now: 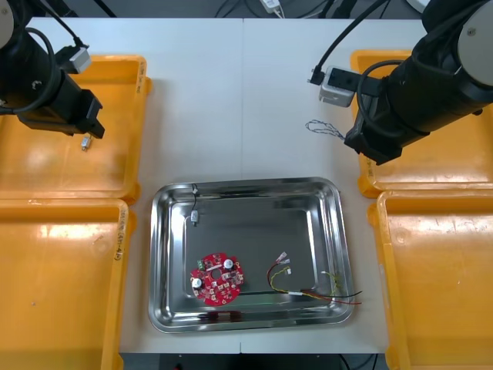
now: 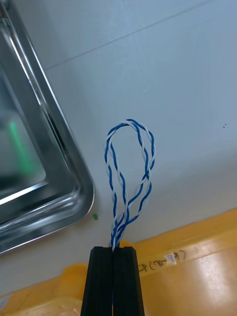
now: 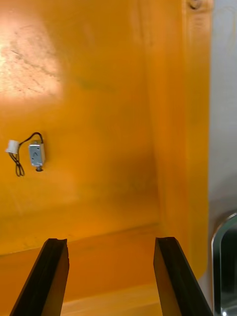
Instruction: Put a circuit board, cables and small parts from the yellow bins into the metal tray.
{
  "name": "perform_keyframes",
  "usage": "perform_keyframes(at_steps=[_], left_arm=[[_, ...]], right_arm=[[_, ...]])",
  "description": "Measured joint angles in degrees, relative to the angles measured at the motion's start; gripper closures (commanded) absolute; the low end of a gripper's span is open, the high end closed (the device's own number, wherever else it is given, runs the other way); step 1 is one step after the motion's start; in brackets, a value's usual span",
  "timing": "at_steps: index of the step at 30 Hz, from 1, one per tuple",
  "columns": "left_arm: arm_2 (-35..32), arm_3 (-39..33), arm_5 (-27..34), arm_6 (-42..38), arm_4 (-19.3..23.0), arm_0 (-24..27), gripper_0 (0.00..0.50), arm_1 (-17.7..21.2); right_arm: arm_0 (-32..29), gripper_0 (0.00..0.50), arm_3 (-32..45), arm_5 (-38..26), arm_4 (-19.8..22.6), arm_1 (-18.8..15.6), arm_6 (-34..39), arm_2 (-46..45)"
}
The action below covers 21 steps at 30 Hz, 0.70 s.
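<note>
The light table (image 1: 246,92) carries four yellow bins (image 1: 46,166), two per side, and the metal tray (image 1: 262,223) between them.

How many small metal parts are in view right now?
2. One small metal part lies far left in the metal tray; the other in the far left yellow bin, ahead of the open left gripper. Others may hide under the arms.

**Pale tabletop, dark floor beyond**

Light, matte tabletop (image 2: 187,74) ahead of the right end effector (image 2: 116,249), crossed farther out by a thin straight seam (image 2: 123,38). Well past it, beyond the far edge, dark floor (image 1: 177,6) strewn with loose cords (image 1: 227,8). Bright, even light across the surface.
</note>
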<state>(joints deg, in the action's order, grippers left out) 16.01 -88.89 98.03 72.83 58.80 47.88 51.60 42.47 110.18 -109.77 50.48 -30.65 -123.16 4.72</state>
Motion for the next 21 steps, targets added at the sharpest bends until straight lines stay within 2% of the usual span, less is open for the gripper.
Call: perform_keyframes(at_steps=[11, 21], left_arm=[[0.0, 8.3, -5.3, 2.9, -2.4, 0.0, 0.0, 0.0], [0.0, 13.4, -9.4, 8.0, -3.1, 0.0, 0.0, 0.0]], right_arm=[[-2.5, 0.5, 6.9, 0.0, -0.4, 0.9, -3.5, 6.5], [-4.2, 0.5, 8.2, 1.5, -8.7, 4.0, -5.8, 13.6]])
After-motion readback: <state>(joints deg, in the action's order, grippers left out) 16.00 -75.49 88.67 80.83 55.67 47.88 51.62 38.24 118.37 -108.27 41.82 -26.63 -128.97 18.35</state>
